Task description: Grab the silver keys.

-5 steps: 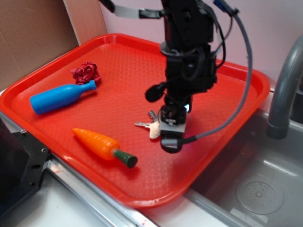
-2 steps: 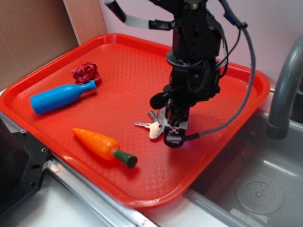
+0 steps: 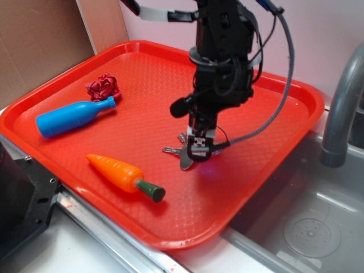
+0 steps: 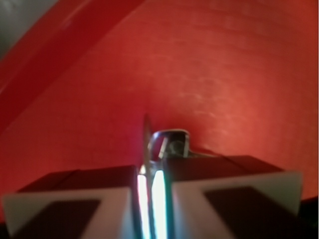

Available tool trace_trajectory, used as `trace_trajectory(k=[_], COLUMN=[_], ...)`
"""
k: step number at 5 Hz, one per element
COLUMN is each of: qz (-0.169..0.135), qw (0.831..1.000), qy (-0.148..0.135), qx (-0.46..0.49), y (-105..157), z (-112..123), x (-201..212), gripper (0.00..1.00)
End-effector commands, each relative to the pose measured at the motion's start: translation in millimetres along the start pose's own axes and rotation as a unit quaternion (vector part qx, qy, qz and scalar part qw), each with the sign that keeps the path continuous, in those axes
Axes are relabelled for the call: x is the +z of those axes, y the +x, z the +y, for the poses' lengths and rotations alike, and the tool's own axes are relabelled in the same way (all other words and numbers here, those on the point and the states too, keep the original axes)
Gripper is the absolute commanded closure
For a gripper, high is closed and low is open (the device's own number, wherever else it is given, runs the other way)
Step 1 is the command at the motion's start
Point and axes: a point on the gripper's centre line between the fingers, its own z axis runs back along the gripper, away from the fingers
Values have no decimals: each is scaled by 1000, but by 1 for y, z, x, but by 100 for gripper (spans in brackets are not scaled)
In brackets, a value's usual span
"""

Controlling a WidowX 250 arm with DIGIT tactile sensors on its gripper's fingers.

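Already the silver keys sit pinched between the jaws of the gripper, out in the middle of the red tray; the wrist view shows the jaws drawn nearly together on a key blade and the ring end, so the grab itself looks made. Whether the bunch hangs clear of the tray or rests on it I cannot tell, so lifting may remain. Nearer and to the left lies the toy carrot, farther left the blue bottle.
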Motion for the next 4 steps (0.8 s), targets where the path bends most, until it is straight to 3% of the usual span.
trace_trajectory(k=[1,2,3,4], qz=[-19,-16,-46,-72], qw=[976,943,905,881], qy=[27,-7,-46,-28], qx=[214,332,420,467], y=[-24,-44,-75,-96], z=[11,26,40,45], x=[79,105,122,134], gripper=[100,100,100,100])
